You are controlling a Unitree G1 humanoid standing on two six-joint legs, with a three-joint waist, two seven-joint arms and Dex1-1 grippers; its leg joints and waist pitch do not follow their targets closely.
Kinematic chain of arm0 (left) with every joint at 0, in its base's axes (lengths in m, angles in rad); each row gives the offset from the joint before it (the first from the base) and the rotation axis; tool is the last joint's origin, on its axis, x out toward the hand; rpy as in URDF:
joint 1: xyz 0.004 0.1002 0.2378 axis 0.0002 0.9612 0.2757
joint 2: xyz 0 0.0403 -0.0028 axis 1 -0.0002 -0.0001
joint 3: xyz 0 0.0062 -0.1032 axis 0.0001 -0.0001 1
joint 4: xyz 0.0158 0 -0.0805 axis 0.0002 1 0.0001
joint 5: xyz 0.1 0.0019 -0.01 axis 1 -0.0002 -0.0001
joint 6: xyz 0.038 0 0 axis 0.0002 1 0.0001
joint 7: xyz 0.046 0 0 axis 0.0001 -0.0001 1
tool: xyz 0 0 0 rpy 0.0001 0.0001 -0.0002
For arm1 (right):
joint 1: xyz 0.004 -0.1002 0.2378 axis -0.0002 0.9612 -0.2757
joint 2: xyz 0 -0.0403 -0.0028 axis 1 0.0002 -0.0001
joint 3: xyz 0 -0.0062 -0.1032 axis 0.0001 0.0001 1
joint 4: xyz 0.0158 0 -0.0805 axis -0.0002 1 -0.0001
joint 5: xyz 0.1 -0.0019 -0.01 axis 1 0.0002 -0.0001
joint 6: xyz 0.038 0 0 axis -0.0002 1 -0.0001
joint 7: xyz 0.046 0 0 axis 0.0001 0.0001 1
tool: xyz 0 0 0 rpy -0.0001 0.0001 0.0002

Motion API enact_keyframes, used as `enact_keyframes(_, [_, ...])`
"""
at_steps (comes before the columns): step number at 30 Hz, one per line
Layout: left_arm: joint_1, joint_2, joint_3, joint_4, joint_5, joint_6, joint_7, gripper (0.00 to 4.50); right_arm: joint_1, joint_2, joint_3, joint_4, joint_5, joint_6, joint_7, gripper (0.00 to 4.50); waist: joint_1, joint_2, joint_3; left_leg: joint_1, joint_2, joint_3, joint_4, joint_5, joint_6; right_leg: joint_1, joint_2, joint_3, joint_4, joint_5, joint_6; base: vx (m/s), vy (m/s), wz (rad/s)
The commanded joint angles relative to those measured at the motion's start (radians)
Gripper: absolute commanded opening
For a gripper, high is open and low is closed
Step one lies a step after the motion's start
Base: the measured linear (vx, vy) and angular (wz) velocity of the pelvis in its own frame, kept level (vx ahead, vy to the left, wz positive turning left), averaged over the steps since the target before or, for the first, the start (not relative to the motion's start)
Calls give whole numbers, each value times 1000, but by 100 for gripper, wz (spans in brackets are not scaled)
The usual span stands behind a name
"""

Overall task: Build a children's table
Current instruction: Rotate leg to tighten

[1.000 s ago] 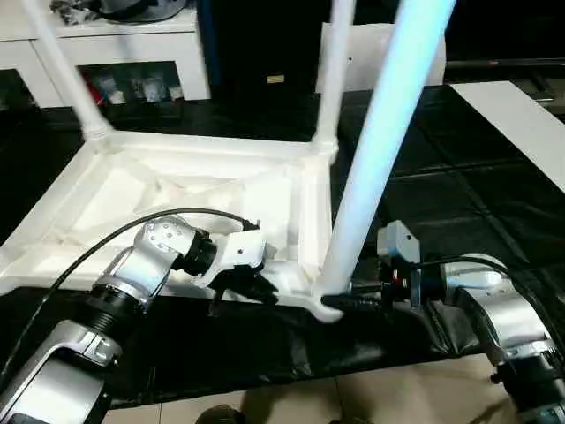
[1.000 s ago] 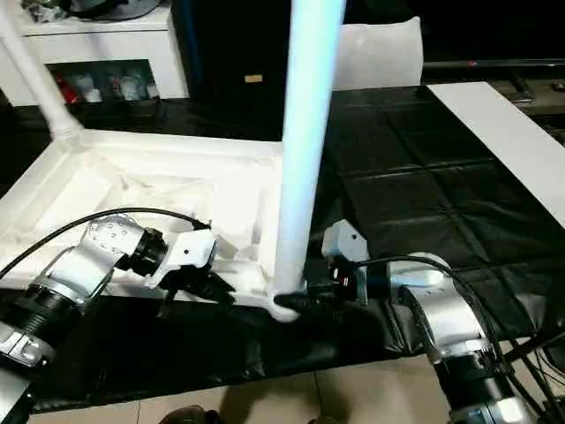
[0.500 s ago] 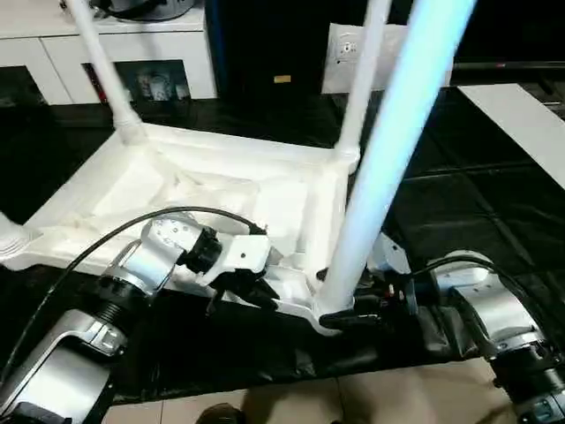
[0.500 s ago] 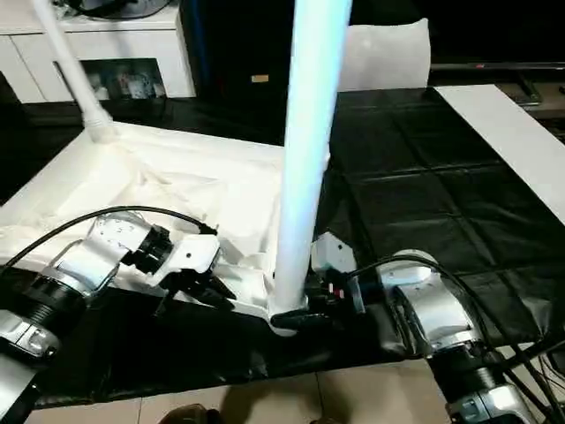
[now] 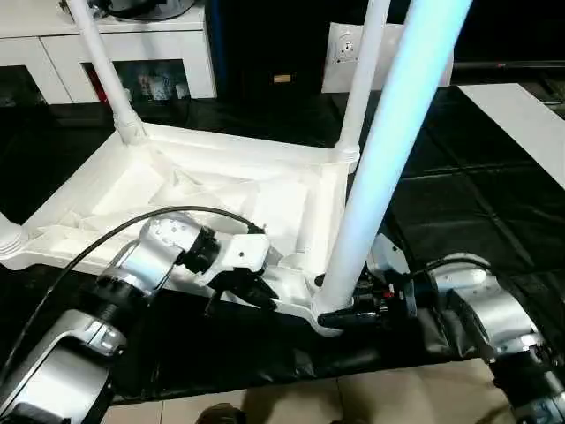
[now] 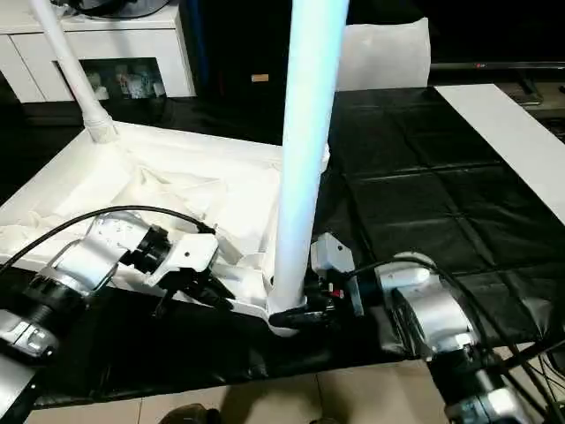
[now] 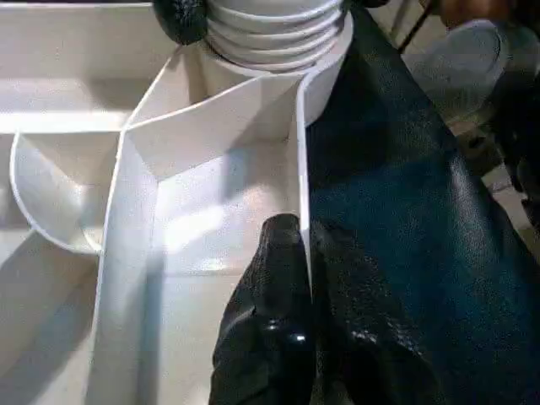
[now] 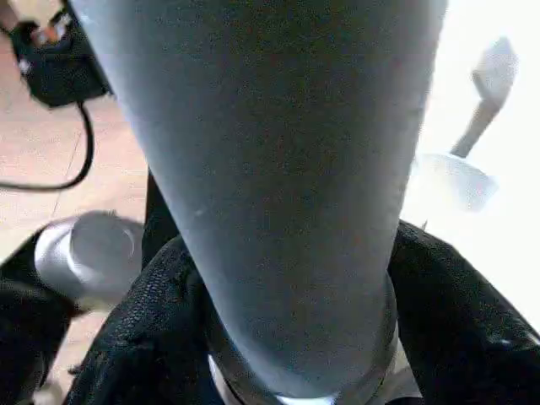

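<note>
The children's table lies upside down on a black mat: the white ribbed tabletop [image 5: 177, 190] with legs standing up from its corner sockets. The near leg [image 5: 388, 150] rises from the front right socket. My right gripper [image 5: 340, 314] is at that leg's base, and in the right wrist view its fingers [image 8: 160, 312] press both sides of the tube. My left gripper [image 5: 252, 296] is shut on the tabletop's front rim [image 7: 302, 169], one finger on each side of the thin wall, just left of that socket. Two more legs [image 5: 101, 62] [image 5: 362, 79] stand at the far corners.
The black mat [image 5: 459, 203] covers a work table under the tabletop and to the right. A white cabinet [image 5: 132, 44] and a white flat bag [image 6: 384, 53] stand behind. A white board [image 5: 521, 124] lies at the far right. Tan floor [image 5: 353, 397] runs along the mat's near edge.
The children's table has shifted a little on the mat. My right gripper's fingers have drawn in around the near leg's base. The left gripper has kept its hold on the rim.
</note>
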Motion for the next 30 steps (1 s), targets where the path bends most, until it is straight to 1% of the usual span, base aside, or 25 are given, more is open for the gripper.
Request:
enact_keyframes(1, [7, -45, 4, -39, -9, 33, 74, 0, 12, 57, 5, -37, 48, 66, -72, 270, -8, -4, -55, 17, 60, -17, -74, -202, 60, 43, -72, 43, -73, -172, -249, 0, 0, 0])
enact_keyframes(2, [8, -50, 7, -41, -7, 43, 89, 0, 15, 66, 3, -40, 48, 72, -88, 269, -8, -5, -55, 19, 60, -16, -75, -210, 54, 42, -71, 44, -75, -189, -244, 0, 0, 0])
enact_keyframes(4, [14, -69, 21, -51, -1, 87, 146, 0, 21, 102, -2, -45, 35, 87, -160, 269, -13, -6, -47, 21, 58, -19, -82, -266, 29, 39, -75, 45, -87, -302, -218, 0, 0, 0])
enact_keyframes(5, [19, -95, 38, -60, -3, 132, 202, 0, 23, 140, -5, -43, 16, 90, -230, 269, -17, -5, -45, 21, 58, -21, -84, -279, 18, 37, -76, 46, -89, -333, -208, 0, 0, 0])
enact_keyframes(6, [23, -132, 62, -73, -1, 198, 284, 0, 21, 197, -12, -37, -10, 106, -333, 269, -27, -5, -36, 25, 57, -22, -89, -322, -5, 29, -75, 47, -95, -408, -191, 0, 0, 0])
enact_keyframes(7, [24, -158, 77, -79, -3, 229, 334, 0, 15, 234, -19, -30, -24, 125, -395, 269, -32, -6, -33, 30, 52, -29, -91, -371, -23, 28, -79, 42, -107, -515, -158, 0, 0, 0])
enact_keyframes(8, [25, -183, 91, -88, -9, 260, 372, 0, 8, 264, -25, -25, -34, 144, -446, 269, -37, -7, -33, 31, 52, -31, -91, -381, -32, 27, -79, 43, -107, -541, -146, 0, 0, 0])
enact_keyframes(9, [26, -206, 104, -97, -12, 293, 410, 0, 2, 294, -30, -20, -41, 162, -490, 269, -46, -8, -33, 31, 51, -37, -93, -391, -37, 27, -81, 41, -113, -573, -127, 0, 0, 0])
enact_keyframes(10, [27, -227, 114, -107, -9, 320, 448, 0, -3, 320, -33, -20, -46, 179, -528, 269, -55, -4, -33, 28, 50, -40, -95, -395, -37, 27, -79, 41, -115, -569, -118, 0, 0, 0])
enact_keyframes(12, [20, -287, 143, -118, 7, 394, 567, 0, -26, 387, -33, -7, -76, 215, -631, 268, -71, -5, -37, 24, 50, -37, -95, -371, -27, 26, -74, 45, -111, -487, -137, 0, 0, 0])
enact_keyframes(13, [19, -296, 148, -120, 10, 406, 586, 0, -30, 398, -35, -4, -81, 222, -651, 268, -75, -4, -37, 22, 49, -35, -95, -361, -26, 26, -72, 47, -108, -463, -144, 0, 0, 0])
enact_keyframes(14, [18, -330, 164, -143, 23, 461, 650, 0, -47, 447, -48, 8, -101, 263, -739, 268, -74, -4, -38, 22, 48, -35, -95, -353, -22, 27, -72, 46, -108, -447, -149, 0, 0, 0])
enact_keyframes(15, [18, -341, 170, -151, 28, 475, 671, 0, -51, 460, -52, 10, -104, 275, -762, 268, -76, -4, -39, 23, 47, -31, -93, -337, -16, 25, -70, 48, -107, -418, -158, 0, 0, 0])
enact_keyframes(16, [18, -347, 173, -156, 32, 482, 683, 0, -54, 468, -52, 10, -108, 280, -773, 268, -75, -8, -40, 22, 46, -29, -92, -320, -5, 28, -70, 49, -109, -398, -160, 0, 0, 0])
enact_keyframes(18, [18, -352, 173, -162, 47, 484, 697, 0, -54, 474, -41, 5, -115, 280, -771, 268, -71, -6, -42, 20, 47, -25, -90, -282, 13, 31, -70, 52, -107, -342, -166, 0, 0, 0])
enact_keyframes(20, [18, -349, 169, -163, 54, 480, 697, 0, -51, 475, -39, 1, -114, 277, -767, 268, -68, -6, -45, 18, 47, -23, -88, -242, 26, 36, -68, 52, -100, -272, -177, 0, 0, 0])
enact_keyframes(21, [21, -340, 160, -168, 61, 472, 685, 0, -44, 475, -44, -5, -104, 273, -763, 323, -67, -7, -45, 17, 46, -21, -87, -221, 35, 38, -68, 51, -98, -239, -184, 0, 0, 0])
enact_keyframes(22, [22, -336, 158, -170, 62, 471, 681, 0, -42, 472, -46, -6, -103, 272, -763, 337, -67, -6, -46, 17, 47, -21, -87, -212, 38, 39, -68, 51, -98, -228, -187, 0, 0, 0])
enact_keyframes(24, [31, -316, 149, -182, 67, 465, 658, 0, -28, 463, -60, -17, -101, 261, -760, 343, -66, -8, -47, 16, 47, -20, -86, -194, 47, 42, -68, 50, -96, -207, -193, 0, 0, 0])
enact_keyframes(25, [34, -310, 146, -189, 68, 467, 656, 0, -25, 463, -64, -21, -103, 259, -762, 365, -65, -6, -45, 15, 48, -20, -87, -189, 48, 42, -68, 49, -95, -203, -195, 0, 0, 0])
enact_keyframes(26, [41, -295, 141, -202, 67, 463, 644, 0, -16, 455, -75, -33, -102, 254, -757, 365, -66, -6, -45, 16, 49, -21, -88, -193, 47, 41, -68, 49, -95, -205, -196, 0, 0, 0])
enact_keyframes(27, [45, -287, 139, -208, 65, 460, 636, 0, -12, 450, -80, -39, -101, 251, -754, 385, -67, -5, -45, 16, 50, -21, -89, -194, 45, 42, -67, 49, -94, -202, -196, 0, 0, 0])
enact_keyframes(28, [53, -272, 134, -217, 61, 455, 619, 0, -6, 436, -85, -52, -93, 244, -742, 385, -66, -2, -47, 16, 50, -21, -88, -188, 46, 42, -68, 50, -92, -183, -198, 0, 0, 0])
enact_keyframes(29, [59, -258, 132, -222, 57, 451, 603, 0, 0, 420, -91, -64, -84, 236, -727, 388, -67, -3, -48, 14, 49, -21, -87, -184, 48, 43, -66, 49, -91, -170, -200, 0, 0, 0])
enact_keyframes(30, [67, -234, 128, -227, 54, 428, 571, 0, 11, 385, -92, -86, -71, 217, -684, 396, -66, -3, -50, 13, 50, -21, -85, -164, 53, 45, -66, 49, -86, -131, -205, 0, 0, 0])
